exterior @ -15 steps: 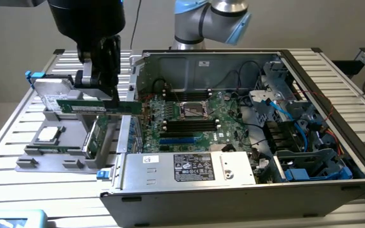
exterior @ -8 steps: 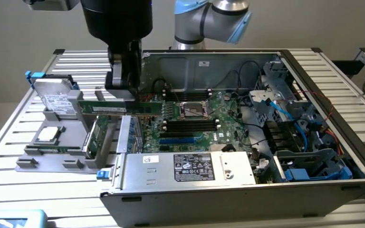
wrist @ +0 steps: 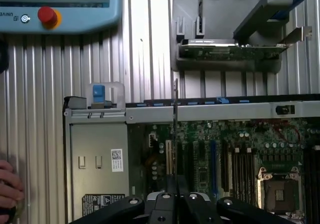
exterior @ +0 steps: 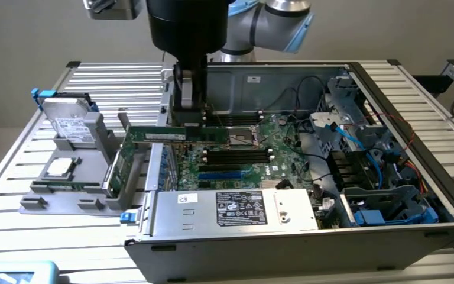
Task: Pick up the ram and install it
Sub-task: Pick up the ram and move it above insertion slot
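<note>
My gripper is shut on the ram, a long thin green stick with a pale label. It hangs level over the open computer case, near the case's wall on the exterior view's left. In the wrist view the ram appears edge-on as a thin line running out from between my fingertips, with the gripper above the green motherboard. The long black memory slots lie on the motherboard just beyond the ram toward the exterior view's right; in the wrist view the slots sit beside the CPU socket.
A grey parts holder outside the case carries a hard drive, a chip and the taller green expansion card. The power supply, drive cages and cables crowd the case. A teach pendant and a person's hand lie nearby.
</note>
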